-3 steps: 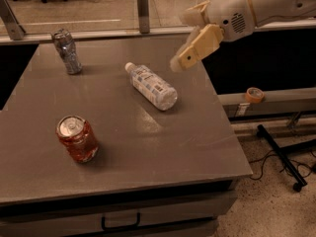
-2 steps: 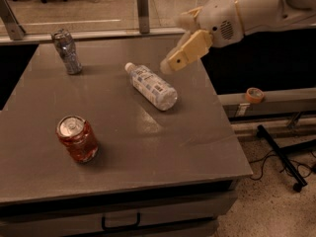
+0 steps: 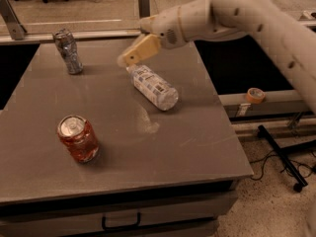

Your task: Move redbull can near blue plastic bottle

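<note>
The redbull can (image 3: 68,51), slim, silver and dented, stands upright at the far left of the grey table (image 3: 197,142). The blue plastic bottle (image 3: 152,86) lies on its side near the table's middle back, its cap end toward the far left. My gripper (image 3: 129,56) hovers above the bottle's cap end, between the bottle and the redbull can, and reaches in from the right on a white arm. It holds nothing that I can see.
A wider red soda can (image 3: 78,138) stands at the front left of the table. A roll of orange tape (image 3: 255,95) sits on a ledge to the right. A black stand base and cables lie on the floor at right.
The gripper and arm have moved left across the table, from over the table's right side to above the bottle's cap end. The cans and bottle have not moved.
</note>
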You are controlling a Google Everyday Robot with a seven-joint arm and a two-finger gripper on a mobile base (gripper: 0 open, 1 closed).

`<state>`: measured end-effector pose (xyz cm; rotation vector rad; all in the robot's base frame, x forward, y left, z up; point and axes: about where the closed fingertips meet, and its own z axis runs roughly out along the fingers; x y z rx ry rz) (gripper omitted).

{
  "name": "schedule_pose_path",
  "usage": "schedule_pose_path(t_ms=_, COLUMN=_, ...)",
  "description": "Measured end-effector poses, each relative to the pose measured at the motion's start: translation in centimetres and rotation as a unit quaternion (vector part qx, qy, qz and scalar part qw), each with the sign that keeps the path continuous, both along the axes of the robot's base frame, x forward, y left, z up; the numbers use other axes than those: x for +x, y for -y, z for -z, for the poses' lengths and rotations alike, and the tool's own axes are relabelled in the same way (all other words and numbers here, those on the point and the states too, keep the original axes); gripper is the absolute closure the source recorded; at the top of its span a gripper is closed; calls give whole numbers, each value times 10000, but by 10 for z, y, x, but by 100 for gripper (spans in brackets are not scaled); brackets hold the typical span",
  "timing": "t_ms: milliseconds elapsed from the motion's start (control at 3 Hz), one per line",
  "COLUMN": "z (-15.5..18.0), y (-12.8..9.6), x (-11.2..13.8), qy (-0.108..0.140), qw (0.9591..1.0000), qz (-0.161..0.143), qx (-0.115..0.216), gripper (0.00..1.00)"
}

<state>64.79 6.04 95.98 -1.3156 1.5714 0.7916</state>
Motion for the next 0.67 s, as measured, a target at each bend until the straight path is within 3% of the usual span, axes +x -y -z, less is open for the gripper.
schedule_pose_path(t_ms=667, z=31, y=-102, x=40, qy=61, qw=9980, qz=398, qx=489, gripper=0)
